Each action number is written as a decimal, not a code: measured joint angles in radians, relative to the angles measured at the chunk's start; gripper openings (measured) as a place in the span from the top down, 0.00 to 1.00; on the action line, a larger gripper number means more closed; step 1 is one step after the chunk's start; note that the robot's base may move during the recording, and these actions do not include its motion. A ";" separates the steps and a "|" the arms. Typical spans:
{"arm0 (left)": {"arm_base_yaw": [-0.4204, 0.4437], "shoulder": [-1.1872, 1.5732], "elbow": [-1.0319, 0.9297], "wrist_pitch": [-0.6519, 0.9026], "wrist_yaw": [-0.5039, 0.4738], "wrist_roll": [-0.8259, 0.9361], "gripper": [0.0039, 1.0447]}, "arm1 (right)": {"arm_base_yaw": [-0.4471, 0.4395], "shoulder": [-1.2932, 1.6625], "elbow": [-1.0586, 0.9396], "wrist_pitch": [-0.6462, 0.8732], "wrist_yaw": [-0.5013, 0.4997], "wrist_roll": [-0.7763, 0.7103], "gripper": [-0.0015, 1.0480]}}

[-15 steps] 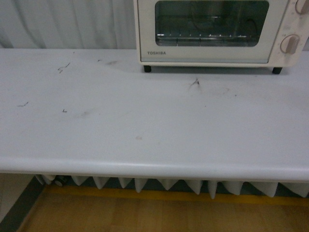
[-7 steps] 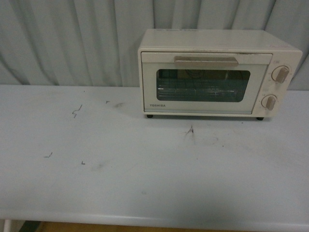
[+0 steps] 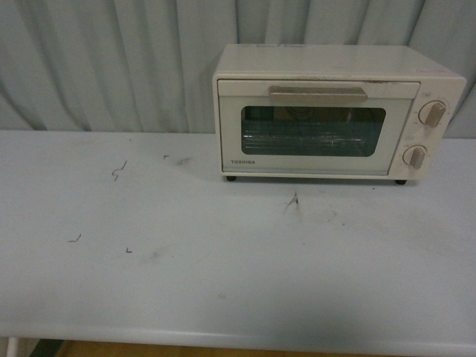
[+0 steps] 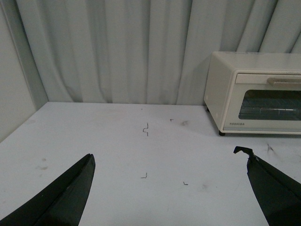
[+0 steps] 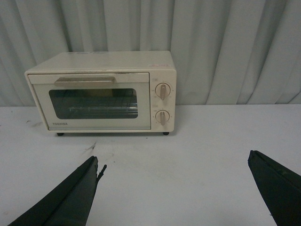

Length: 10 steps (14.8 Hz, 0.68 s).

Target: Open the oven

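Observation:
The cream-white oven (image 3: 327, 111) stands at the back right of the white table, against the curtain. Its door is shut, with the beige bar handle (image 3: 317, 94) across the top of the dark glass window. Two round knobs (image 3: 431, 113) sit on its right side. It also shows in the left wrist view (image 4: 256, 92) and in the right wrist view (image 5: 101, 92). My left gripper (image 4: 169, 162) is open and empty above the table, well short of the oven. My right gripper (image 5: 173, 162) is open and empty, facing the oven from a distance. Neither arm shows in the front view.
The white table (image 3: 186, 253) has small dark scuff marks (image 3: 119, 171) on its left half. A grey pleated curtain (image 3: 111, 59) hangs behind the table. A wall (image 4: 14, 84) stands at the table's left end.
The front view has tilted up: one second ago it showed the table's front edge and floor, now the whole oven and curtain. Since half a second ago nothing has moved.

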 joint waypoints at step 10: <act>0.000 0.000 0.000 0.000 0.000 0.000 0.06 | 0.000 0.000 0.000 0.000 0.000 0.000 0.06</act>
